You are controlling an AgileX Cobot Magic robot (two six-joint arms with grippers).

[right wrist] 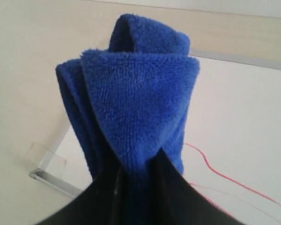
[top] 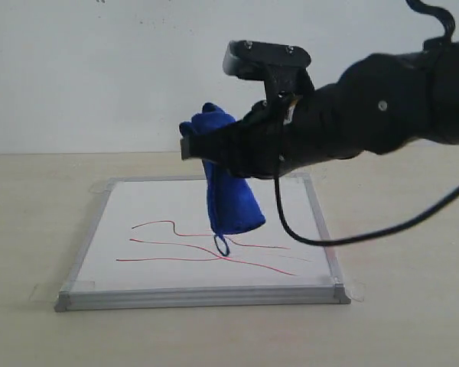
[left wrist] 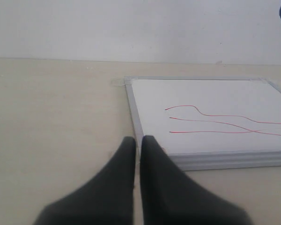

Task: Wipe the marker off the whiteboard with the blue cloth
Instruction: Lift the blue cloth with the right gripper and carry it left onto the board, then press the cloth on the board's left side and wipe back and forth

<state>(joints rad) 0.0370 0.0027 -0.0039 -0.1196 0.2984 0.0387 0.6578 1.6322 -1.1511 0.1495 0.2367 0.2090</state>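
The whiteboard (top: 176,206) lies flat on the table, silver-framed, with three wavy red marker lines (top: 206,254) across its near half. My right gripper (top: 201,147) is shut on the blue cloth (top: 231,200), which hangs bunched above the board; its loop (top: 222,245) dangles just over the lines. The right wrist view shows the cloth (right wrist: 138,98) pinched between the black fingers (right wrist: 178,192). My left gripper (left wrist: 137,140) is shut and empty, held well above the table away from the board, and the marker lines (left wrist: 215,123) show in its view too.
The beige table (top: 30,222) surrounds the board. Clear tape tabs (top: 353,289) hold the board's corners. A black cable (top: 352,233) loops down from the right arm over the board's right edge. A white wall stands behind.
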